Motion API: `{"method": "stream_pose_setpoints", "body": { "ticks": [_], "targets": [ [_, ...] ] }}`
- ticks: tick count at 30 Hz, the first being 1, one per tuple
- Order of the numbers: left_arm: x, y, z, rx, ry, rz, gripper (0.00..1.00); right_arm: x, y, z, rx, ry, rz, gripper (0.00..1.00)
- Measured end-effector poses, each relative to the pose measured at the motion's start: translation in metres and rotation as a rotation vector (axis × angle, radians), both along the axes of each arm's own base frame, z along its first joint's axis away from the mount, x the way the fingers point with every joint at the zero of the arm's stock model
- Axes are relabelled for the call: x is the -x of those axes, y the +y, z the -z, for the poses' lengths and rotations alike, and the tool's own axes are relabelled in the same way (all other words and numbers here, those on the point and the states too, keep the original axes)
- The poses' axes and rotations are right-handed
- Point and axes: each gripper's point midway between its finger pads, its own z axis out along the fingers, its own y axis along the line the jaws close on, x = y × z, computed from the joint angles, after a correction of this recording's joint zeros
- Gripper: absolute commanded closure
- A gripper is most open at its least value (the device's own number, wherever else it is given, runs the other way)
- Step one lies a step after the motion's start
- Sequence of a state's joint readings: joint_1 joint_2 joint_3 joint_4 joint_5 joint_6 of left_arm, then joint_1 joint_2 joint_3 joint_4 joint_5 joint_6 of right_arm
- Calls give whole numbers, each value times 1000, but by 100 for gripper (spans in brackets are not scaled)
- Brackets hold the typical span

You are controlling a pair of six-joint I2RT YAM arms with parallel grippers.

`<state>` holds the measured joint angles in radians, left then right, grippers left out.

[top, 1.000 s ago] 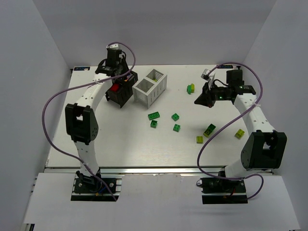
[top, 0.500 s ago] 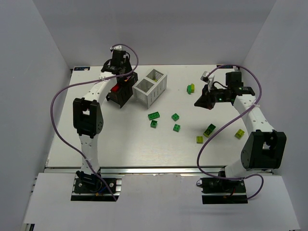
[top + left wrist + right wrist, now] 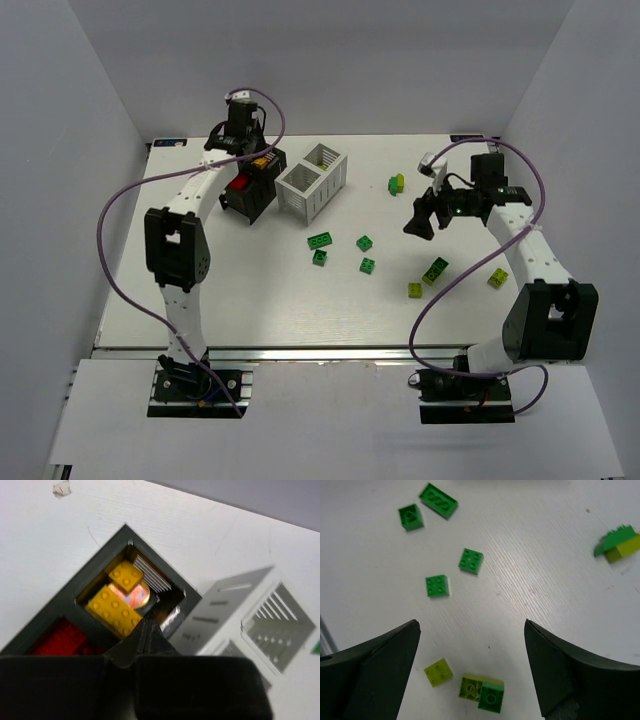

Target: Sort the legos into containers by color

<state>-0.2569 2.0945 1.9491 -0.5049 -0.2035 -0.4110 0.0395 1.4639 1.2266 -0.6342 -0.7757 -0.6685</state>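
Note:
My left gripper point(image 3: 252, 152) point(image 3: 147, 631) hangs shut and empty just above the black container point(image 3: 250, 206) point(image 3: 98, 563). That container holds two orange-yellow legos point(image 3: 115, 608) in one compartment and a red lego point(image 3: 64, 638) in the other. The white container point(image 3: 300, 196) point(image 3: 235, 605) stands right beside it. My right gripper point(image 3: 424, 216) point(image 3: 470, 625) is open above the table, nothing between its fingers. Below it lie several green legos point(image 3: 471, 561), a yellow-green one point(image 3: 438, 672) and a joined yellow-green and green pair point(image 3: 482, 692).
A green and yellow-green pair point(image 3: 397, 183) point(image 3: 619, 542) lies at the back of the table point(image 3: 250, 300). Another yellow-green brick point(image 3: 497, 278) sits near my right arm's forearm. Purple cables loop off both arms.
My right gripper has gone from shut to wide open and shifted slightly toward the table's front. My left gripper stayed over the black container and went from partly open to shut.

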Motion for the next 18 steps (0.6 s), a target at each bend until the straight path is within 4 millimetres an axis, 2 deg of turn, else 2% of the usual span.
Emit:
{"method": "stream_pose_setpoints", "body": {
  "ticks": [3, 4, 5, 6, 8, 10, 11, 13, 15, 18],
  "targets": [
    [34, 0, -5, 30, 0, 41, 65, 1, -16, 10, 83, -32, 72, 11],
    [53, 1, -7, 43, 8, 54, 45, 1, -22, 13, 111, -31, 94, 12],
    [70, 2, -11, 60, 1, 67, 39, -1, -27, 16, 139, -28, 114, 16],
    [88, 3, -16, 85, -11, 78, 33, -2, -33, 21, 169, -16, 132, 24],
    [126, 4, -28, 135, -36, 99, 27, -2, -45, 36, 229, 28, 164, 34],
    [154, 5, -43, 182, -90, 118, 26, 2, -57, 50, 282, 84, 196, 33],
    [167, 6, -48, 205, -114, 125, 25, 4, -62, 55, 304, 106, 208, 30],
    [188, 7, -50, 239, -142, 134, 25, 10, -71, 63, 348, 142, 227, 12],
    [203, 7, -40, 266, -134, 134, 25, 15, -78, 66, 389, 161, 237, 11],
    [219, 7, -9, 293, -76, 123, 25, 19, -85, 73, 426, 185, 240, 11]
  ]
}}
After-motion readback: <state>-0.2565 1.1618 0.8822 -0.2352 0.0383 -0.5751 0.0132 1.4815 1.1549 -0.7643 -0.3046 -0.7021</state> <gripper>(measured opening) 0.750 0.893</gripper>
